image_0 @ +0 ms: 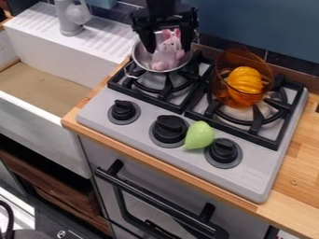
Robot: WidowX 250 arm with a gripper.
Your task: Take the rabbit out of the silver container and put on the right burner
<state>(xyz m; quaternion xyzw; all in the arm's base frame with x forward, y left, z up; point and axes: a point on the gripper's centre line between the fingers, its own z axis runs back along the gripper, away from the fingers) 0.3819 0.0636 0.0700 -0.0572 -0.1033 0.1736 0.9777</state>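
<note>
Fingers (148, 41) of the black gripper (168, 50) stood apart, one on either side of the pink rabbit's (168, 52) head, and had not closed on it. A narrow gap showed between the left-hand one and the toy; on the other side, whether finger and rabbit touched could not be told. Both pointed downward, their tips within the mouth of the silver container (143, 56) as the camera saw it. The rabbit was inside that container, ears up, its lower body close to the near side of the rim. Above, the black arm (163, 6) came in from the top edge.

The silver container sat at the back of the left burner (167, 88). On the right burner (256, 122) was a see-through amber pot (250, 58), with a ribbed, orange-yellow toy (246, 79) inside it. Three black knobs (169, 129) ran along the front of the grey stove (140, 128), and a pale green toy (200, 134), rounded with one pointed end, lay between the middle and right ones.

Farther out, a wooden counter (299, 163) bordered the stove. To the left were the white sink (37, 109) and a grey faucet (70, 18); below the stove's front edge ran a black oven handle (159, 200).
</note>
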